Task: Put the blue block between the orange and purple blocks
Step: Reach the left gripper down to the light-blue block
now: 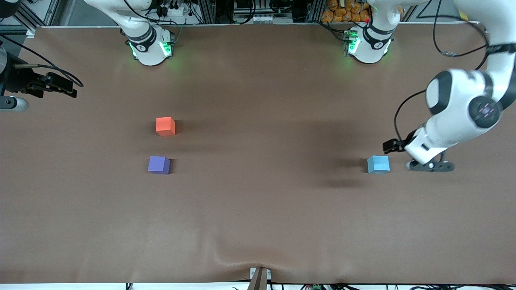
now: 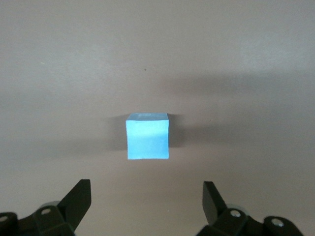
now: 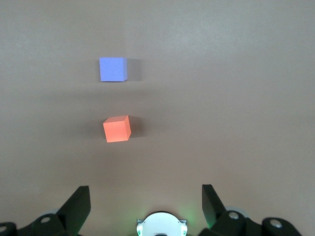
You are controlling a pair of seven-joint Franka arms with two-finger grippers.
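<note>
The blue block (image 1: 378,164) sits on the brown table toward the left arm's end. My left gripper (image 1: 427,165) is above and beside it, on the side toward the table's end, and is open and empty. In the left wrist view the blue block (image 2: 147,136) lies ahead of the open gripper (image 2: 146,184), apart from both fingers. The orange block (image 1: 165,126) and the purple block (image 1: 159,164) sit toward the right arm's end, the purple one nearer the front camera, with a gap between them. My right gripper (image 3: 145,189) waits open and empty high over its own end of the table, looking at the orange block (image 3: 117,129) and the purple block (image 3: 113,69).
My right gripper juts in at the right arm's end of the table. The arm bases (image 1: 150,46) (image 1: 369,44) stand along the table's edge farthest from the front camera. A fold in the cloth (image 1: 258,262) shows at the edge nearest it.
</note>
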